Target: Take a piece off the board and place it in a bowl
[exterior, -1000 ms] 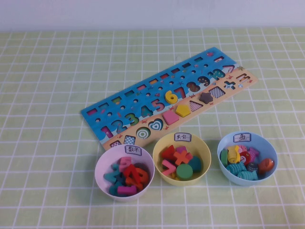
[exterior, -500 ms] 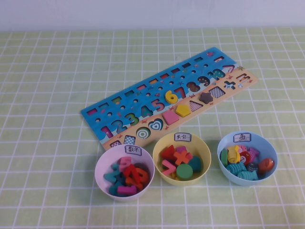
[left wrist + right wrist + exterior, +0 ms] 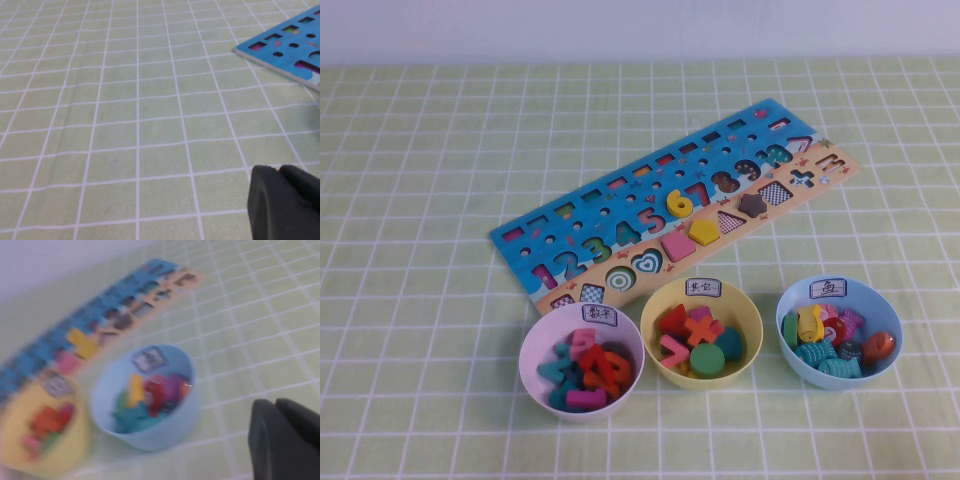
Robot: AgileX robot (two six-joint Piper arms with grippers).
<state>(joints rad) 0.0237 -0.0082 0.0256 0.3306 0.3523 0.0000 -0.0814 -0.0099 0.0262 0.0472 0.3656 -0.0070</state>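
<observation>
A pale green tablecloth (image 3: 440, 150) with a white grid covers the table, meeting a plain whitish wall (image 3: 640, 25) at twelve o'clock. The long wooden puzzle board (image 3: 680, 205) lies aslant at centre. The small flat yellow wooden pentagon (image 3: 704, 232) sits in its tan strip, just beside the pink square (image 3: 677, 245). At six o'clock from it stands the yellow round plastic bowl (image 3: 701, 330), between a pale pink bowl (image 3: 581, 360) and a light blue bowl (image 3: 838, 330).

The left gripper (image 3: 285, 202) hangs over bare cloth near the board's corner; the right gripper (image 3: 282, 440) is beside the blue bowl. Both are closed.
</observation>
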